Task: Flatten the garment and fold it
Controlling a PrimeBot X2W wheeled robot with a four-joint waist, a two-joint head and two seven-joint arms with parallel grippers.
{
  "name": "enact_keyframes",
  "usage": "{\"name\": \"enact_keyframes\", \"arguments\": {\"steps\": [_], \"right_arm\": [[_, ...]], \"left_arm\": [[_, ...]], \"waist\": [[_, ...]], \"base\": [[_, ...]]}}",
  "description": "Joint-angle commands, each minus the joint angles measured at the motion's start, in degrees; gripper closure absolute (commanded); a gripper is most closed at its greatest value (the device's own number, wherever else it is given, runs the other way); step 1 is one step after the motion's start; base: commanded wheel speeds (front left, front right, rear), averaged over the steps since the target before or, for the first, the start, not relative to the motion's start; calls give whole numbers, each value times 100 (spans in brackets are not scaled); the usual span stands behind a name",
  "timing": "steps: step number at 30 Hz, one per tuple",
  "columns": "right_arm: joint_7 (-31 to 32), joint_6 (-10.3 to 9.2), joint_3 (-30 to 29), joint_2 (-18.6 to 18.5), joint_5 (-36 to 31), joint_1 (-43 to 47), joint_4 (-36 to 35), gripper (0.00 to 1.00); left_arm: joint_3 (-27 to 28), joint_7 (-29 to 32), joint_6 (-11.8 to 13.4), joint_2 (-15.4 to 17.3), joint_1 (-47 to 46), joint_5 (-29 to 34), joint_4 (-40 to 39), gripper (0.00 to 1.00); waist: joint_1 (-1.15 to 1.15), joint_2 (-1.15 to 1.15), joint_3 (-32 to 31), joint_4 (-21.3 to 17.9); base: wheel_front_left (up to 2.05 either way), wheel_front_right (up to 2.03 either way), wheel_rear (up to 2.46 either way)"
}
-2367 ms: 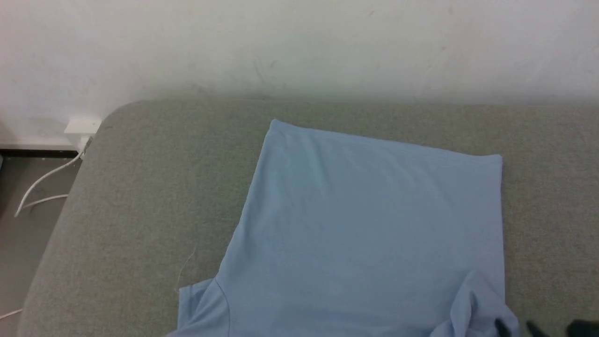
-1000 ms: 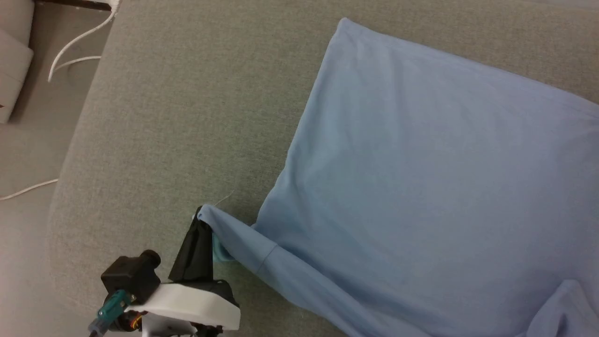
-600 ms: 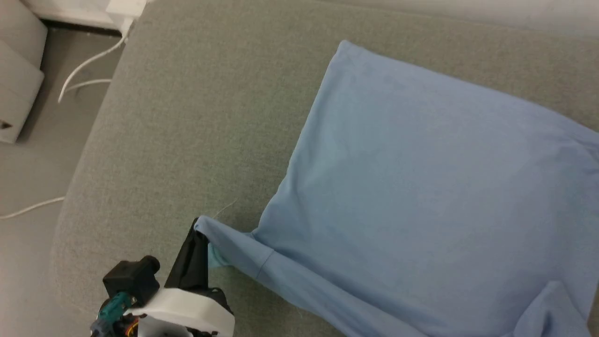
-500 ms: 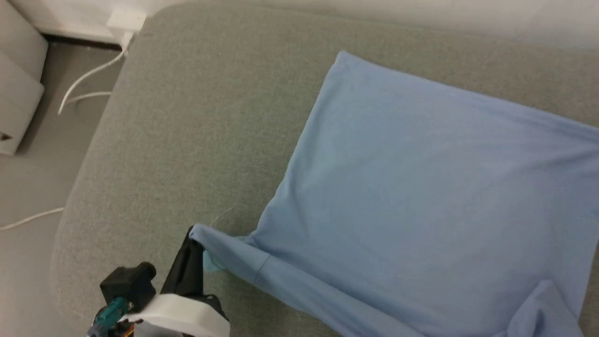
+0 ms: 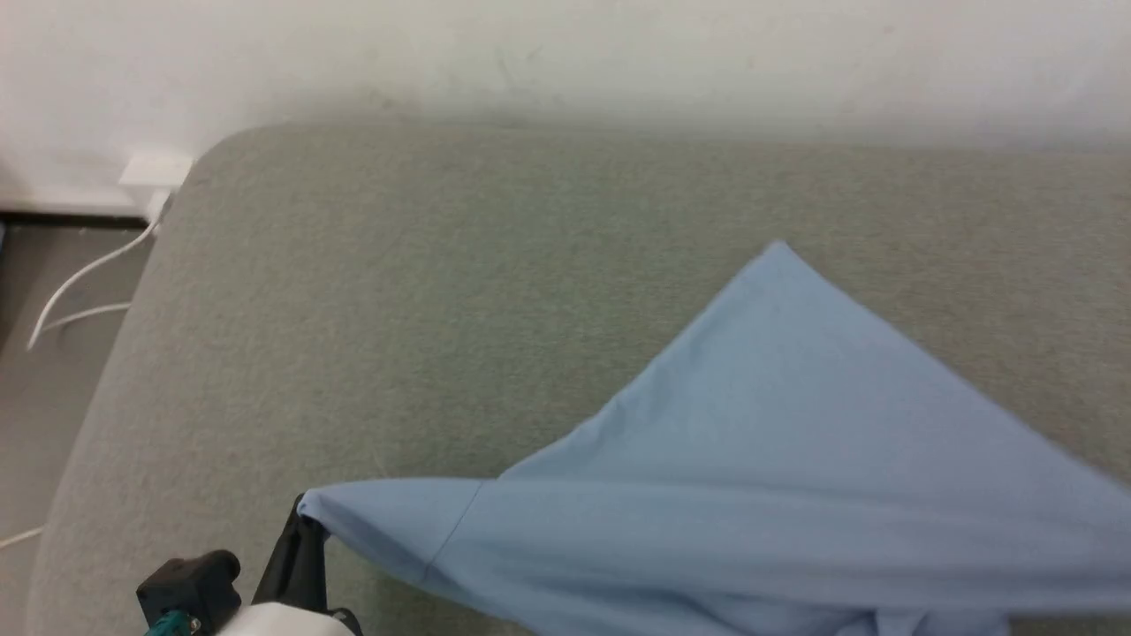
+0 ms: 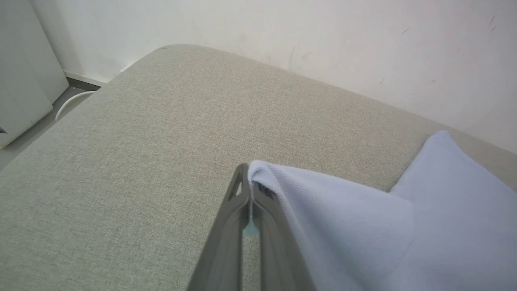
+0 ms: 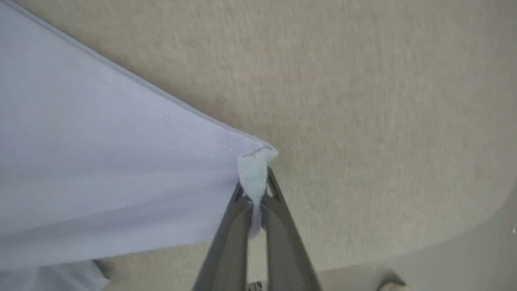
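Note:
The garment (image 5: 795, 459) is a light blue shirt, pulled taut into a triangle over the grey cushion, with one hem corner still lying far out on it. My left gripper (image 5: 307, 523) is at the lower left, shut on the sleeve end (image 6: 323, 210); its fingers (image 6: 242, 210) pinch the fabric edge. In the right wrist view my right gripper (image 7: 256, 190) is shut on a bunched corner of the garment's hem (image 7: 121, 153). Collar, placket and script are hidden.
The grey upholstered surface (image 5: 398, 309) has a rounded left corner and ends against a white wall (image 5: 565, 53). A white cable (image 5: 79, 283) and socket (image 5: 155, 168) lie on the floor to the left. A white cabinet (image 6: 20, 81) stands beyond that corner.
The head camera has tilted up. The garment, lying spread flat before, is now drawn towards me and stretched taut between the grippers. My left gripper keeps its hold on the sleeve.

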Motion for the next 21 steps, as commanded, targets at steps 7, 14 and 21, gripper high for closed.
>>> {"name": "enact_keyframes", "arguments": {"steps": [7,14,21], "right_arm": [[154,-12,-688,1273,-156,1570,-522,93],[-1696,-12,-807,1956,-5,1444,-1126,0],[-3647,-12,-239,1640,61,238,-962,0]], "left_arm": [[51,52,48,88,104,-84,47,100],[21,117,43,138,90,-86,65,100],[-10,155,81,143,-104,-19,-84,100]], "waist": [[1,0,-298,-463],[1,0,-307,-515],[1,0,67,-531]], "base": [[0,0,0],[0,0,0],[0,0,0]]}}
